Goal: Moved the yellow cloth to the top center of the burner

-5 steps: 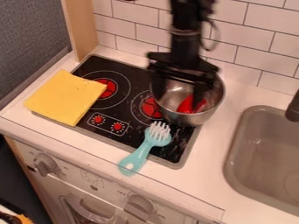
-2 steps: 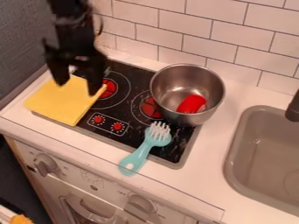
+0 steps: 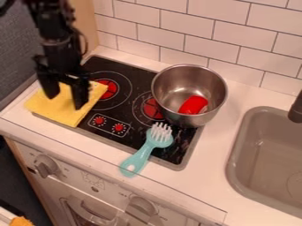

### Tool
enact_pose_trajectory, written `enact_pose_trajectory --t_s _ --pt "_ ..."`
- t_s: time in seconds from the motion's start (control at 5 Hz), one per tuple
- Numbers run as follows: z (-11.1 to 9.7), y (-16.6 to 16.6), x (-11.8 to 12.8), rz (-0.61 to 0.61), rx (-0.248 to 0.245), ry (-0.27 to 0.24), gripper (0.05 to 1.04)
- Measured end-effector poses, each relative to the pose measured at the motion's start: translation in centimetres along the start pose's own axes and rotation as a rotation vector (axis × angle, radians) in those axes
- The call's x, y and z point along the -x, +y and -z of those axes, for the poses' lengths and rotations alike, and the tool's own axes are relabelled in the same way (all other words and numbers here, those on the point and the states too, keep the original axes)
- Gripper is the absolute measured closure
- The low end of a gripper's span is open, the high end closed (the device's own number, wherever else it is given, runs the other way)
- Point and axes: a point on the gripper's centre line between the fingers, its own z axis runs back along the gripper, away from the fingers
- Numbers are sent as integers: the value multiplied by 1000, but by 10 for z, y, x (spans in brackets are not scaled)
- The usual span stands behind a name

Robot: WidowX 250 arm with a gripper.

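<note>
A: What do we have, biggest first?

B: Tiled wall [image 3: 242,44] behind the cooktop [image 3: 138,88], white counter [image 3: 206,183] all round it. Toy oven front [image 3: 94,192] below the cooktop's near edge.

A: Sink [image 3: 268,150]?

B: Right of the cooktop, set into the counter.

A: Arm and gripper?

B: Our black arm [image 3: 57,39] comes in from upper left. Gripper [image 3: 66,102] hangs over the cooktop's left side, above the yellow cloth [image 3: 56,111]. Fingers wide, tips well apart, nothing clamped. We can't tell if the tips touch the fabric.

A: Pot?

B: Metal pot [image 3: 180,80], upright, on the cooktop's right side, bulging past the right edge.

A: And our cloth?

B: Flat, across the cooktop's left edge, part on the counter. One corner reaches the left burner. Not at top center.

A: Small stuff?

B: Teal brush [image 3: 143,153], bristles on the cooktop, handle out over the near edge. Red object [image 3: 192,105] in the pot. Two red dials [image 3: 99,120] near the cooktop's front.
</note>
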Motion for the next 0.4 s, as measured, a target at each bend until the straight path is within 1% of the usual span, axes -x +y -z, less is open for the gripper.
enact_pose_trajectory --t_s 0.2,0.4 --pt "4 11 -6 -6 8 -23 83" --pt "4 25 -15 -4 0 -44 83"
